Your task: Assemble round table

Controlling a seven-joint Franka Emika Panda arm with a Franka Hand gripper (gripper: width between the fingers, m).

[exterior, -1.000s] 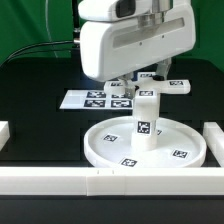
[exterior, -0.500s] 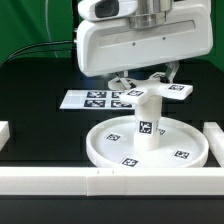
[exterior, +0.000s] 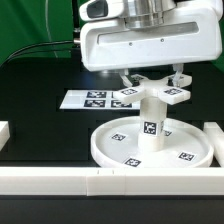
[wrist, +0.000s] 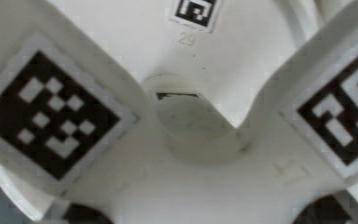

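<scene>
The large rimmed round disc (exterior: 118,148) lies on the black table with the short cylindrical leg (exterior: 152,128) upright at its centre. My gripper (exterior: 152,82) is shut on the cross-shaped foot (exterior: 150,96) and holds it level right at the leg's top end; whether they touch I cannot tell. In the wrist view the foot (wrist: 194,135) fills the picture, with two tagged arms spreading out. My gripper (wrist: 202,214) grips it at the frame edge, the fingertips mostly hidden.
The marker board (exterior: 92,98) lies behind the disc toward the exterior view's left. White border rails run along the front (exterior: 90,181) and both sides (exterior: 216,135). A green backdrop stands behind the table.
My gripper has turned the cross-shaped foot, keeping it over the leg's top.
</scene>
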